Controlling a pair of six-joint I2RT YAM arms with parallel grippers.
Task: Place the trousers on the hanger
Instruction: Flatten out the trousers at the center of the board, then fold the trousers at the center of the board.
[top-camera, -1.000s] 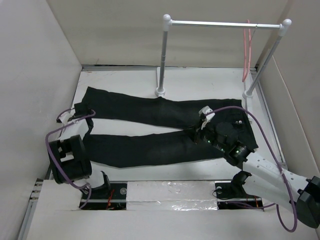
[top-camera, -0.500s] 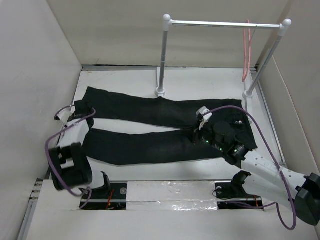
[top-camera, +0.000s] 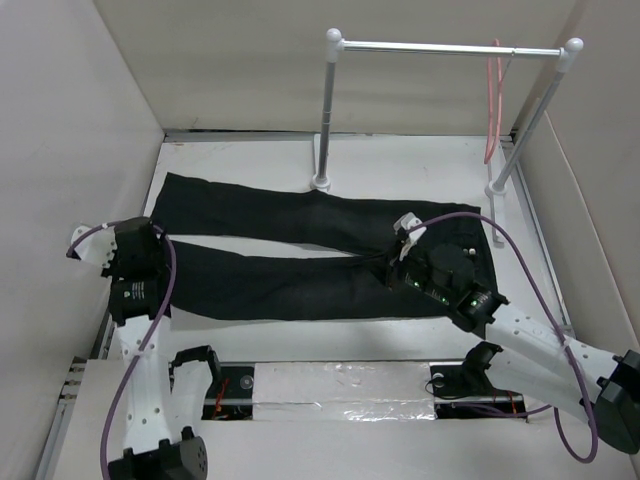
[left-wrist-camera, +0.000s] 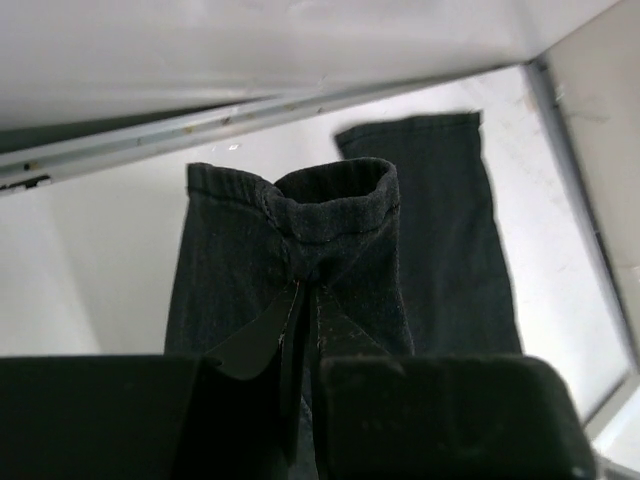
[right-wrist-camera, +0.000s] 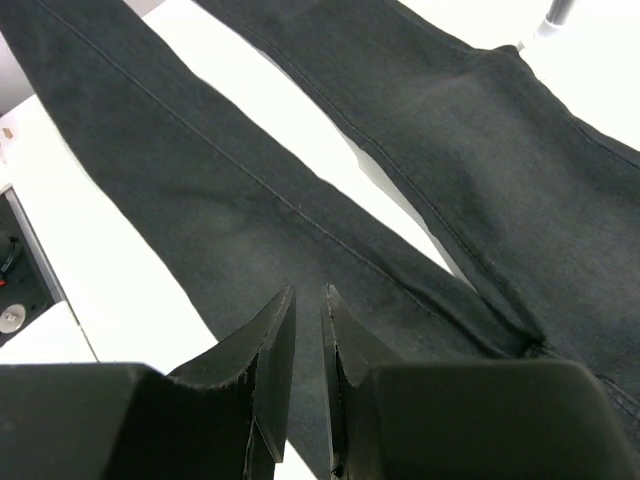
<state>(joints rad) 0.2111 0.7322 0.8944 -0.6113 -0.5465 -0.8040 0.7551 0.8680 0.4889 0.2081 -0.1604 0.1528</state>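
Note:
The black trousers (top-camera: 300, 285) lie flat across the table, legs to the left, waistband to the right. My left gripper (top-camera: 150, 250) is shut on the near leg's hem, which bunches up between my jaws in the left wrist view (left-wrist-camera: 303, 285). The far leg's hem (left-wrist-camera: 430, 200) lies flat beside it. My right gripper (top-camera: 385, 262) hovers over the upper legs near the crotch. Its jaws (right-wrist-camera: 308, 292) are shut to a thin gap with nothing in them above the fabric (right-wrist-camera: 250, 230). The pink hanger (top-camera: 492, 100) hangs at the right end of the rail.
The white-and-silver rail (top-camera: 450, 47) spans the back right on two posts, whose bases (top-camera: 320, 183) stand at the trousers' far edge. Beige walls (top-camera: 80, 150) close in left, back and right. A metal strip (left-wrist-camera: 200, 125) runs along the table's left edge.
My left arm has swung round and its gripper has moved left with the near leg's hem. That leg now lies closer to the far leg. My right gripper has barely moved.

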